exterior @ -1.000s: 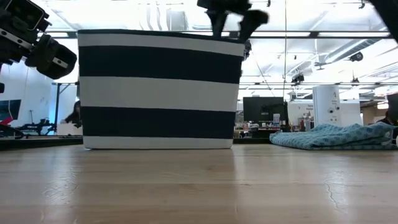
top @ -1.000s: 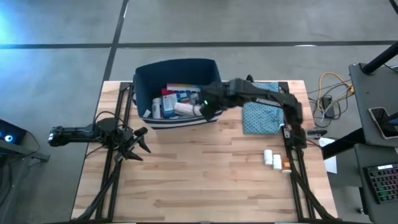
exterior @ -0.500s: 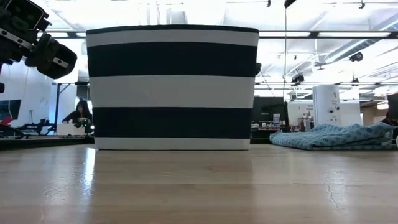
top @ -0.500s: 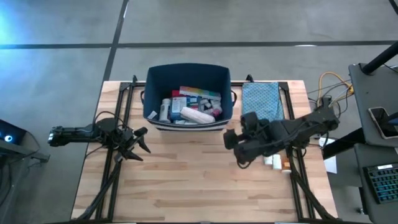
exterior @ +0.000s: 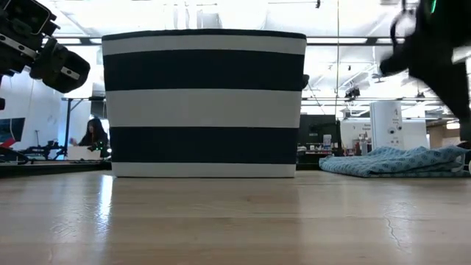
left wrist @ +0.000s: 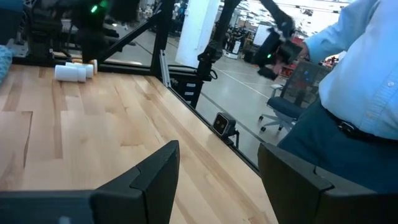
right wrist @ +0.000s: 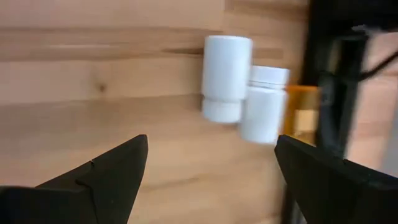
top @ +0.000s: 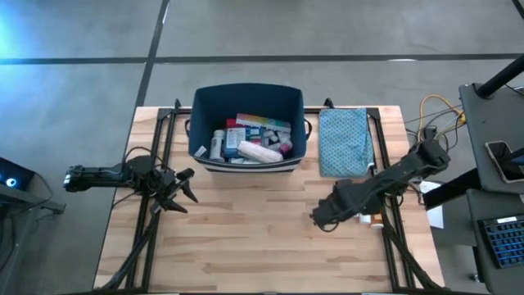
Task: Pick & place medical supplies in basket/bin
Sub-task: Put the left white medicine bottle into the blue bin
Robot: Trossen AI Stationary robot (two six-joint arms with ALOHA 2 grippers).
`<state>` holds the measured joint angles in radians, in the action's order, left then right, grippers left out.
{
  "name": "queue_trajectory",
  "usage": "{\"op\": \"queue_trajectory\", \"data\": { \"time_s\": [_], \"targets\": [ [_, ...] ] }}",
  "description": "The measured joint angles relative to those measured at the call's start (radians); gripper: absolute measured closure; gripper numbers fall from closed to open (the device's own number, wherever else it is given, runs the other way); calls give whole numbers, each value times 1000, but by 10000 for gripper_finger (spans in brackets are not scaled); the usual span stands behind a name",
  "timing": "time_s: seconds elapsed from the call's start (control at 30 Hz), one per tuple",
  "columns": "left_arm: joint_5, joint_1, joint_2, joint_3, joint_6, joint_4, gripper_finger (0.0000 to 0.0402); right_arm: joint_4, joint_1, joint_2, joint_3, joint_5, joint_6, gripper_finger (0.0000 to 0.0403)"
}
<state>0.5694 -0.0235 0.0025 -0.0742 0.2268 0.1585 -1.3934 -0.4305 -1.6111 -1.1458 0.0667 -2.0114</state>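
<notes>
The navy bin (top: 248, 87) with white stripes (exterior: 204, 103) stands at the table's far middle, with several supplies (top: 246, 141) lying in it. Two white pill bottles (right wrist: 227, 74) (right wrist: 263, 104) and an orange one (right wrist: 303, 109) lie on their sides on the wood by the right edge. My right gripper (top: 323, 215) (right wrist: 211, 180) hangs open above the table close beside them, pointing steeply down, with nothing between its fingers. My left gripper (top: 178, 190) (left wrist: 217, 180) waits open and level at the table's left.
A teal patterned pouch (top: 344, 141) lies flat to the right of the bin. Dark frame rails (top: 391, 238) run along the table's sides. A person in a light-blue shirt (left wrist: 354, 81) stands beyond the near edge. Bare wood (top: 246, 238) spans the near middle.
My right gripper has left the bin's right rim and swung toward the table's near right, sinking, rolling and tipping down over the bottles. The bin has shifted a little toward the table's right and stands square.
</notes>
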Motion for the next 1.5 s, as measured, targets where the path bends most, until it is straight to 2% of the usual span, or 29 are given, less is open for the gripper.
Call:
{"op": "queue_trajectory", "data": {
  "time_s": [0.13,0.23,0.47,0.57,0.9,1.23,1.37,1.5],
  "targets": [
    [0,0,0,0,0,0,203,234,29,45,181,53,35,73],
    [0,0,0,0,0,0,203,248,37,53,243,70,3,86],
    [0,0,0,0,0,0,203,180,37,54,249,70,8,115],
    [0,0,0,0,0,0,203,177,44,44,294,65,40,117],
    [0,-5,0,0,0,0,203,237,131,49,385,66,236,118],
    [0,-5,0,0,0,-1,203,310,136,46,385,66,230,131],
    [0,-5,0,0,0,-1,203,341,137,47,411,65,239,146],
    [0,-5,0,1,0,-2,203,377,137,49,428,59,265,180]
  ]
}}
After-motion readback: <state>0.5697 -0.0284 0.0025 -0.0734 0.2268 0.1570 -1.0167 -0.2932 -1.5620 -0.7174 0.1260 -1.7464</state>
